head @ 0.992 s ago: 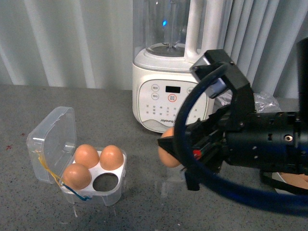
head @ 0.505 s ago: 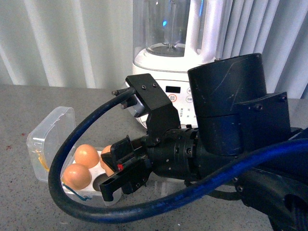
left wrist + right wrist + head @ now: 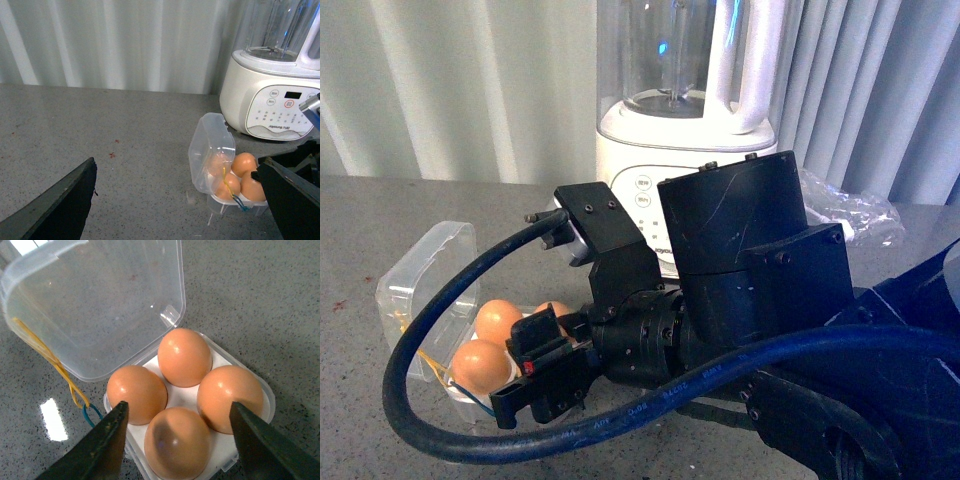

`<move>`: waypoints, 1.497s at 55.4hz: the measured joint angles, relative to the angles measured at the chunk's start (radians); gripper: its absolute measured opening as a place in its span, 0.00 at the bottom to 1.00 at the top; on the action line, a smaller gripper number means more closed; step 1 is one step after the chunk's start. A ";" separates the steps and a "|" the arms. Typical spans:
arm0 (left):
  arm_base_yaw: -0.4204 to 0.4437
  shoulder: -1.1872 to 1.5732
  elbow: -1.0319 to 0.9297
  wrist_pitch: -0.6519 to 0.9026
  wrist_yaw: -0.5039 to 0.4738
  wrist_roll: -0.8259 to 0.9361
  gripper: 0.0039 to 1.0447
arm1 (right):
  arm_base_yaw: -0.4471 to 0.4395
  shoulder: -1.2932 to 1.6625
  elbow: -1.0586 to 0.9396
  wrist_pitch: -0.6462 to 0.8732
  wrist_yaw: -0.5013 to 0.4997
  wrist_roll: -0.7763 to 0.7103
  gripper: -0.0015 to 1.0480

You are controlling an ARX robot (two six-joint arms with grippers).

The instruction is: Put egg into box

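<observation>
The box [image 3: 100, 305] stands on the grey counter with its clear lid hinged open and a yellow and blue string [image 3: 75, 390] at its side. Its white tray holds four orange-brown eggs. The egg [image 3: 175, 445] sits in the cell directly under my right gripper [image 3: 177, 407], whose open jaws stand on either side of it without touching. In the front view my right gripper [image 3: 535, 385] hangs over the box [image 3: 425, 275] and hides part of it. My left gripper [image 3: 175, 200] is open and empty, above the counter short of the box [image 3: 215, 150].
A white blender [image 3: 670, 120] with a clear jug stands behind the box. A crumpled clear plastic bag [image 3: 850, 215] lies to its right. Pale curtains close off the back. My right arm and its blue cable [image 3: 430, 430] fill the front right.
My right arm swung left from near the blender, carrying an egg, to over the box. The cell that was empty now holds that egg, and the jaws stand open.
</observation>
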 joint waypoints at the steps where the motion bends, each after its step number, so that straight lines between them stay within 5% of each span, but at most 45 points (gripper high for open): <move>1: 0.000 0.000 0.000 0.000 0.000 0.000 0.94 | -0.001 -0.005 -0.006 0.008 0.001 0.002 0.63; 10: 0.000 0.000 0.000 0.000 0.000 0.000 0.94 | -0.037 -0.104 -0.119 0.092 0.108 -0.005 0.95; 18: 0.000 0.000 0.000 0.000 0.000 0.000 0.94 | -0.100 -0.199 -0.284 0.250 0.510 -0.085 0.93; 24: 0.000 0.000 0.000 0.000 -0.001 0.000 0.94 | -0.128 -0.258 -0.365 0.315 0.649 -0.085 0.93; 30: 0.000 0.000 0.000 0.000 0.004 0.000 0.94 | -0.147 -0.257 -0.453 0.556 0.813 -0.082 0.79; 39: 0.000 0.000 0.000 0.000 -0.002 0.000 0.94 | -0.221 -0.385 -0.611 0.638 0.760 -0.082 0.53; 54: 0.000 0.000 0.000 0.000 0.000 0.000 0.94 | -0.353 -0.674 -0.796 0.527 0.628 -0.082 0.04; 83: 0.000 0.000 0.000 0.000 0.000 0.000 0.94 | -0.523 -1.267 -0.907 0.049 0.449 -0.081 0.03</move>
